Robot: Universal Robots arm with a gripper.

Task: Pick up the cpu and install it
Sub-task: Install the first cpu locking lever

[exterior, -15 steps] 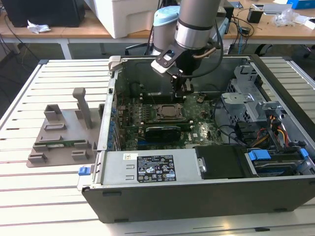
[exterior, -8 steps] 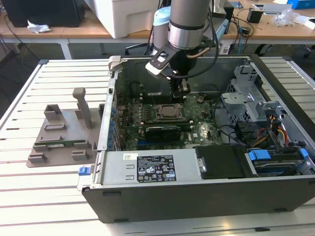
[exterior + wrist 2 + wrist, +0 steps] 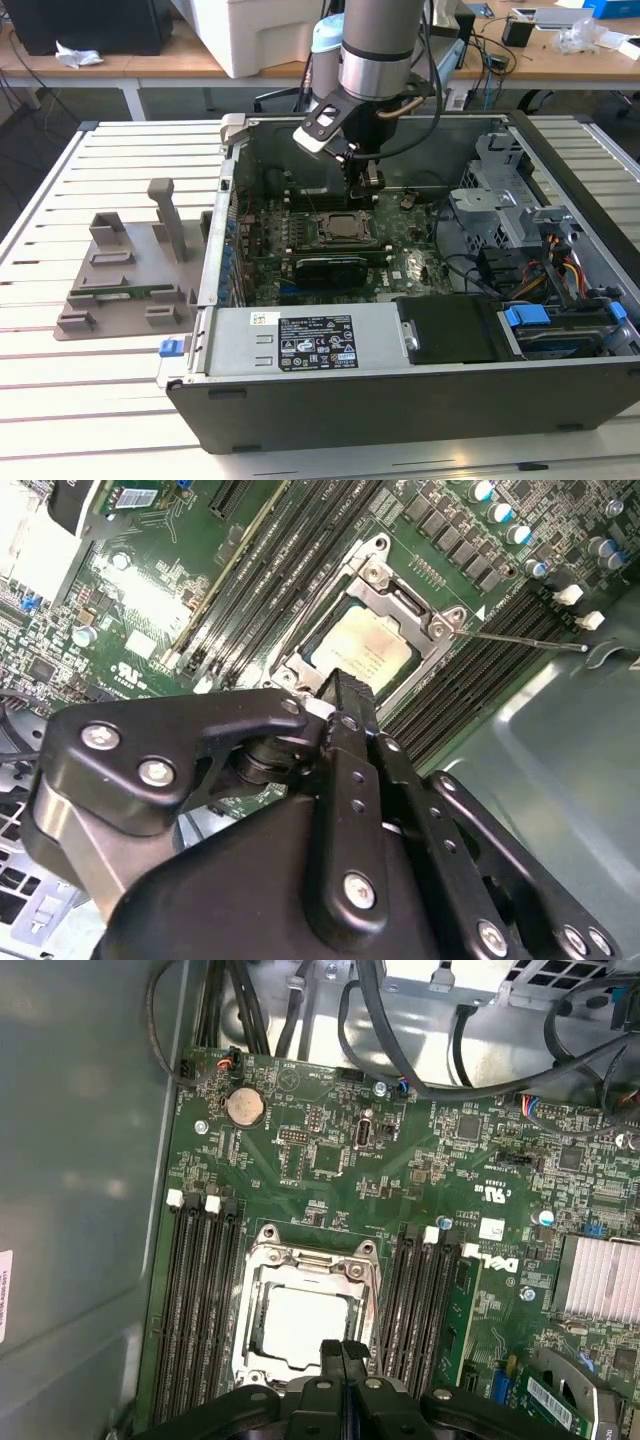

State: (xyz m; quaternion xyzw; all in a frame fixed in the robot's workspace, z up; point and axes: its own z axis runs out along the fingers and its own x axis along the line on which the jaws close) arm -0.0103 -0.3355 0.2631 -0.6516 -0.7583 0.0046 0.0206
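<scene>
cpu (image 3: 298,1322): sits flat in the socket (image 3: 310,1255) on your board (image 3: 400,1185), so it looks dropped in already.
gripper (image 3: 342,1352): fingers pinched together, carrying nothing, right above its edge.

A white slatted table (image 3: 90,400) carries two things. The open computer case (image 3: 400,405) lies on it directly beneath the fingers (image 3: 328,1358); a grey plastic fixture (image 3: 125,285) rests well away from them, toward the exterior view's left.
</scene>
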